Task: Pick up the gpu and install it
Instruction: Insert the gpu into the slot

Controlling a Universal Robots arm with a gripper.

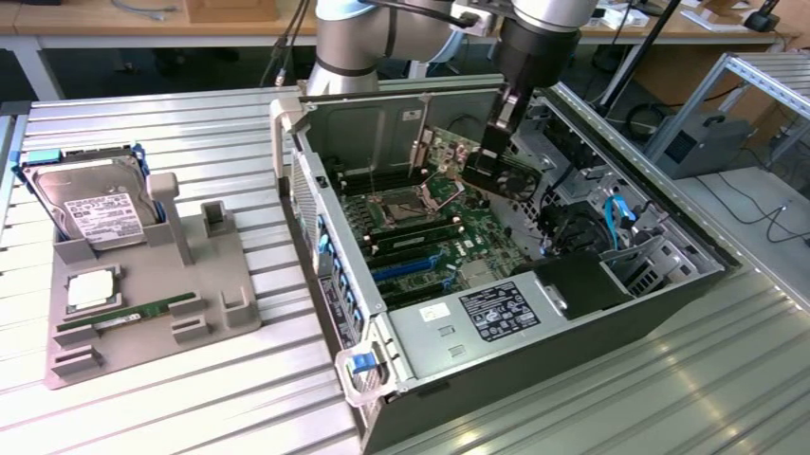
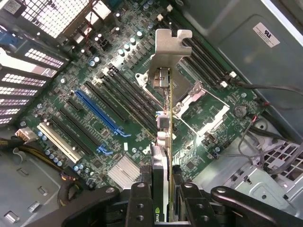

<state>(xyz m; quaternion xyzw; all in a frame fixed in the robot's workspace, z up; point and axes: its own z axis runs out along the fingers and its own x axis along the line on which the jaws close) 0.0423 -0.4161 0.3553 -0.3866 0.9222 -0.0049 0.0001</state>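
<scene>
Surface: ribbed metal table (image 1: 190,417); workbenches and cables behind it.
Centre: open PC case (image 1: 633,313) lying on its side, motherboard (image 1: 437,237) facing up.
Exterior view's left: grey fixture tray (image 1: 152,284) w/ hard drive (image 1: 99,209) standing at its back, CPU chip (image 1: 91,287) and green memory stick (image 1: 127,313) lying nearer the front.
Arm: UR arm (image 1: 348,43) reaches down into the case from the far side; its upper part is cut off at the frame edge.
Gripper: gripper (image 1: 500,128) is inside the case. On wrist cam I see the gripper (image 2: 163,201) partly open, fingers (image 2: 141,203) pinching the card from both faces.
Gpu position: gpu (image 1: 500,175) is in the jaws, over the far half of the board, approx above the CPU socket (image 2: 189,94) area.
Gpu vs jaws: the middle of the gpu (image 2: 163,156) sits between the two jaws, the ends stick out on either side of them.
Axis: long axis runs roughly level above the board; silver bracket (image 2: 166,52) is at the far end. Wrist cam sees the card edge-on.
Slots: blue PCIe slot (image 2: 99,113) and white slot (image 2: 59,142) lie off to one side of the card, apart from it.
Hard to see: both card faces are hidden edge-on on wrist cam; the gripped middle is covered by the fingers. I can't tell if the bracket end touches the board. In the exterior view the bracket is hard to make out.
</scene>
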